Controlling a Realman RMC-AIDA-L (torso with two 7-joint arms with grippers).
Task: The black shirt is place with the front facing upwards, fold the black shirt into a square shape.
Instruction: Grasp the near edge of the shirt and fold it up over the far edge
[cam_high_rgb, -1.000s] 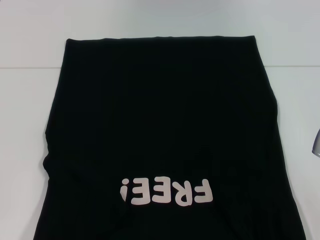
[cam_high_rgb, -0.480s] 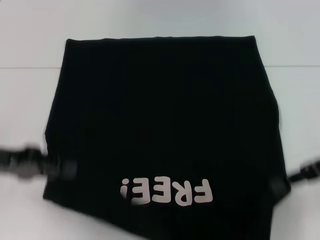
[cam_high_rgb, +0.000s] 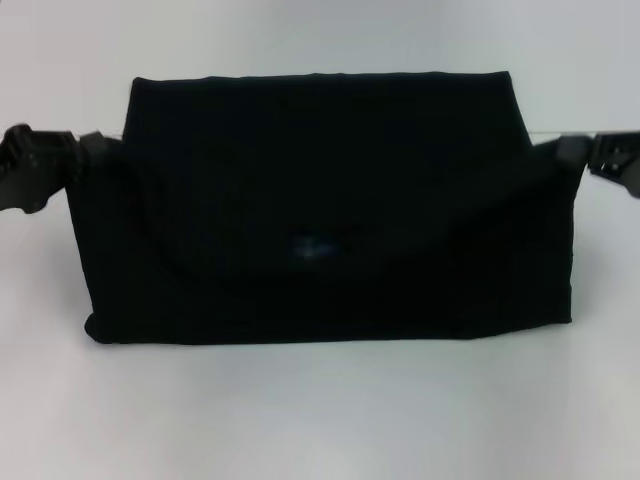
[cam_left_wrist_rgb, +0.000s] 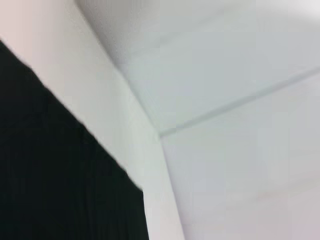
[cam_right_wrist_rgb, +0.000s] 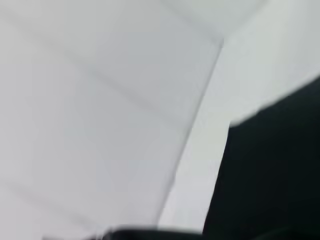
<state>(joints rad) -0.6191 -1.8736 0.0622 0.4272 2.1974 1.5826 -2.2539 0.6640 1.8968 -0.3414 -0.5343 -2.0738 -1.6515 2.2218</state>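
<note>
The black shirt (cam_high_rgb: 330, 190) lies across the white table in the head view, its near half doubled over so the plain back faces up. A small blue logo (cam_high_rgb: 315, 247) shows near the middle. My left gripper (cam_high_rgb: 100, 150) is at the shirt's left side and my right gripper (cam_high_rgb: 566, 154) at its right side, each shut on a corner of the raised flap. The flap sags between them. The lettering is hidden. Black cloth (cam_left_wrist_rgb: 50, 170) fills a corner of the left wrist view, and black cloth (cam_right_wrist_rgb: 275, 170) one side of the right wrist view.
The white table (cam_high_rgb: 320, 420) extends in front of the shirt's folded near edge (cam_high_rgb: 320, 335). A thin seam (cam_high_rgb: 60, 133) runs across the table behind both grippers. More bare table shows beyond the shirt's far hem.
Both grippers came in at the shirt's sides, took hold of the near part and carried it up and away from me. The lettering has folded under and the near edge has moved back.
</note>
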